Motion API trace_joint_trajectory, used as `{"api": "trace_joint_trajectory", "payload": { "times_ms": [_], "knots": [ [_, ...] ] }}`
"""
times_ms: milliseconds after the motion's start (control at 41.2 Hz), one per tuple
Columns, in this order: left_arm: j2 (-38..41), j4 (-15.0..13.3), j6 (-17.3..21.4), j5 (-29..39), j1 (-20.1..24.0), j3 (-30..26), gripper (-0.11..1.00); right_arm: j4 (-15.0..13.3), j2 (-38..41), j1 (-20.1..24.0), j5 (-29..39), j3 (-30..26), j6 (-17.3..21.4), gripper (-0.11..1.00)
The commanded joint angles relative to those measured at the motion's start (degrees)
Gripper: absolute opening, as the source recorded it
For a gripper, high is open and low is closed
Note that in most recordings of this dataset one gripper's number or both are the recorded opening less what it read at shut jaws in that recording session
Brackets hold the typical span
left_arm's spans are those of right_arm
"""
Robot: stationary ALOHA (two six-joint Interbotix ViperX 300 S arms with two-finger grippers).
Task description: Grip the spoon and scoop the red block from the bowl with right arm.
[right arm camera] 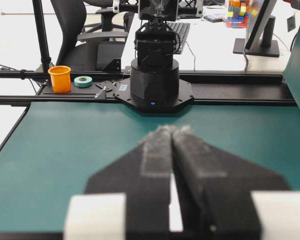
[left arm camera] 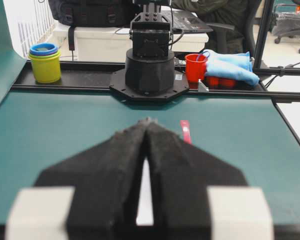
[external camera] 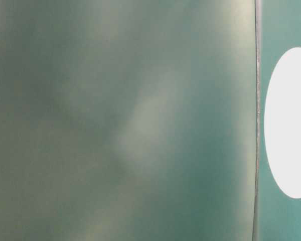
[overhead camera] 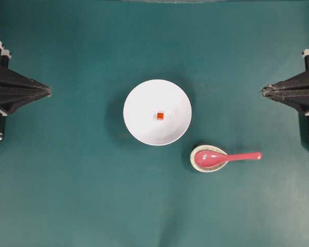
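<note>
The white bowl (overhead camera: pixel 157 112) sits mid-table with the tiny red block (overhead camera: pixel 160 116) at its centre. The pink spoon (overhead camera: pixel 226 157) lies to its lower right, scoop resting in a speckled cream dish (overhead camera: pixel 198 161), handle pointing right. My right gripper (overhead camera: pixel 263 91) is parked at the right edge, shut and empty, well above and right of the spoon. My left gripper (overhead camera: pixel 48 91) is parked at the left edge, shut and empty. In the right wrist view the right gripper (right arm camera: pixel 173 130) shows tips pressed together. The left gripper (left arm camera: pixel 147 121) does too; the spoon handle (left arm camera: pixel 185 132) peeks beside it.
The table is a teal mat (overhead camera: pixel 82 185). The table-level view is mostly blurred green, with the bowl's white edge (external camera: pixel 291 123) at right. Beyond the far edges stand arm bases (right arm camera: pixel 154 80), an orange cup (right arm camera: pixel 60 78), a red cup (left arm camera: pixel 195 67) and stacked cups (left arm camera: pixel 45 62).
</note>
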Motion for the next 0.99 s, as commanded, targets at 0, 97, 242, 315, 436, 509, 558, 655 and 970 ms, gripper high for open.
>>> {"api": "trace_joint_trajectory", "payload": {
  "times_ms": [0, 97, 242, 315, 436, 509, 558, 655, 970],
  "knots": [
    [0.6, 0.4, 0.4, 2.1, -0.3, -2.5, 0.00, 0.0, 0.4, 0.0, -0.4, -0.8, 0.4, 0.00],
    [0.7, 0.5, 0.4, 4.8, -0.2, -3.3, 0.00, -0.1, 0.8, -0.1, 1.8, -1.9, 0.1, 0.00],
    [0.7, 0.5, 0.3, 5.2, -0.3, -3.3, 0.00, 0.0, 0.8, -0.1, 4.4, -3.3, 0.1, 0.00],
    [0.7, 0.5, 0.3, 5.5, -0.3, -3.3, 0.00, 0.0, 0.8, -0.1, 4.8, -3.6, 0.4, 0.00],
    [0.7, 0.6, 0.3, 7.6, -0.3, -3.3, 0.00, 0.1, 0.8, -0.1, 5.1, -3.8, 0.4, 0.00],
    [0.7, 0.5, 0.2, 9.1, -0.3, -3.3, 0.00, 0.0, 0.8, 0.0, 4.9, -3.9, 0.5, 0.00],
    [0.7, 0.6, -0.1, 10.1, -0.2, -3.4, 0.00, 0.1, 0.8, 0.0, 4.9, -3.9, 0.5, 0.00],
    [0.7, 0.6, -0.4, 11.3, -0.2, -3.6, 0.00, 0.1, 0.8, 0.0, 4.8, -4.0, 0.6, 0.00],
    [0.7, 0.5, -0.4, 13.0, -0.3, -4.0, 0.00, 2.1, 1.6, 0.5, 5.1, -4.4, 1.1, 0.06]
  ]
}}
